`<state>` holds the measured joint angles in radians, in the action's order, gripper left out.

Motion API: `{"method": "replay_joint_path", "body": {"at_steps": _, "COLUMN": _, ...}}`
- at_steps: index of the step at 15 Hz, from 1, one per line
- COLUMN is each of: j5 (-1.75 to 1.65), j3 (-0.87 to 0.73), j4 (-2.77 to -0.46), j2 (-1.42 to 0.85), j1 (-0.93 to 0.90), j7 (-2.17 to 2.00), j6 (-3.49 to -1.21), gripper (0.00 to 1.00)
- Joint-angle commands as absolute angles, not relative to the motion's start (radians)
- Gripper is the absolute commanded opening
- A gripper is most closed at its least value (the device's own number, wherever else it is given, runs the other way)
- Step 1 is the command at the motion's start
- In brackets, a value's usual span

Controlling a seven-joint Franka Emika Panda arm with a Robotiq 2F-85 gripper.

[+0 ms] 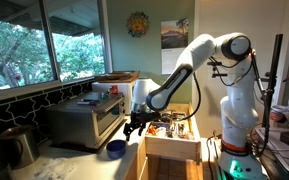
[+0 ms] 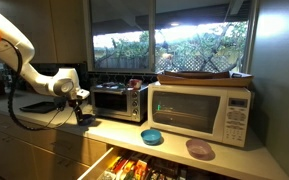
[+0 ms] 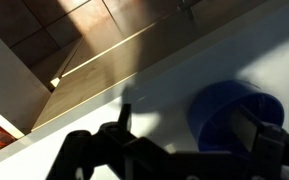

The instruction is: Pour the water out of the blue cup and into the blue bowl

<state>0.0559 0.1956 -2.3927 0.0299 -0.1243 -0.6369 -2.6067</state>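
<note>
Pale countertop (image 2: pixel 119 128): the back edge is taken by a black-and-silver toaster oven (image 2: pixel 119 101) and a white box microwave (image 2: pixel 199 112).
- Front strip: passable, save a light turquoise shallow round bowl (image 2: pixel 152 137) and a purple shallow dish (image 2: pixel 199 149), set apart before the microwave.
- Before the toaster oven: a dark royal-blue round cup (image 1: pixel 116 147).
- Below the front edge: an open pale wooden drawer (image 1: pixel 172 148) juts out.

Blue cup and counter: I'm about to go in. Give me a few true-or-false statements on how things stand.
1. The claw is open. True.
2. The claw holds the cup. False: the cup stands on the counter, ungripped.
3. The bowl sits in front of the microwave. True.
4. The drawer below the counter is shut. False: it is pulled open.
</note>
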Motion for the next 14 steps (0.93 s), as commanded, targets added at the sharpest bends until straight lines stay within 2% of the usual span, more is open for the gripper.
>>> {"method": "replay_joint_path", "body": {"at_steps": 1, "j5": -0.045, "j3": 0.191, "j4": -2.391, "j2": -0.029, "j1": -0.138, "j7": -0.772, "j6": -2.721, "gripper": 1.00}}
{"method": "replay_joint_path", "body": {"at_steps": 14, "j5": 0.002, "j3": 0.172, "j4": -2.347, "j2": -0.041, "j1": -0.156, "j7": -0.750, "j6": -2.711, "gripper": 1.00}}
